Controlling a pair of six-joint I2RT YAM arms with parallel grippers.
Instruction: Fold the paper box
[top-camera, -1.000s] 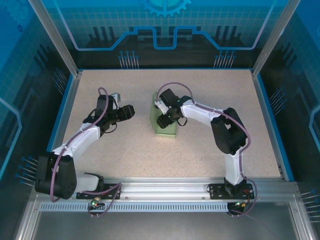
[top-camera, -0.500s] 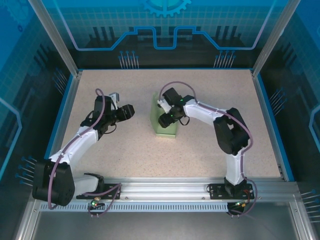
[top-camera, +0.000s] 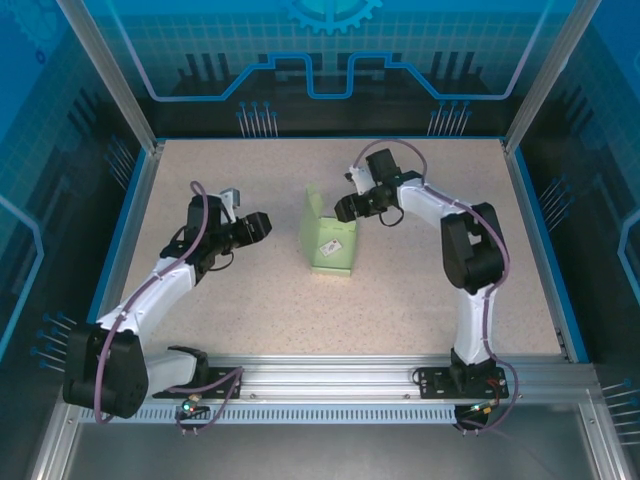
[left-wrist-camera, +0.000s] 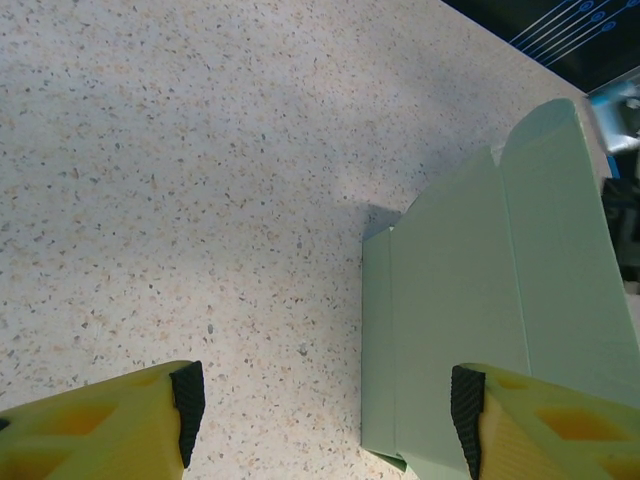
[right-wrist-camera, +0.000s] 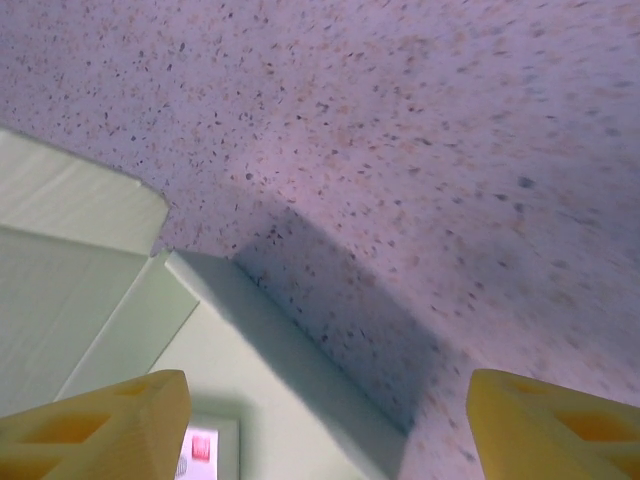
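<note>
**Inventory, left to right:** one left gripper (top-camera: 256, 226), one paper box (top-camera: 338, 262) and one right gripper (top-camera: 345, 208), all over one speckled table (top-camera: 250, 310). One small white tag (top-camera: 329, 246) lay inside the open box, on its floor.

**Left gripper.** The jaws were released and spread wide, with nothing gripped between them. In the top view the gripper stood well apart from the box, to its left, and pointed toward it. In the left wrist view the two yellow fingers (left-wrist-camera: 100, 440), each ending in a dark pad, were cut off by the lower edge.

**Paper box.** The box sat near the middle of the table, between the two grippers, and neither gripper held it. It was pale mint-green thin card, formed into a shallow rectangular body. One flap with rounded corners stood up, tilted, at the far end. The left wrist view showed straight creases and a narrow side panel along one long edge. Its near end was cut off in that view. The tag carried a red mark. Its other marks were too small to read.

**Right gripper.** The jaws were released and wide apart, with nothing between them. The gripper hung near the box's far right corner. From above, contact with the card could not be determined. In the right wrist view both yellow fingers (right-wrist-camera: 560, 420) were cut off at the bottom, and the box was cut off at the left.
</note>
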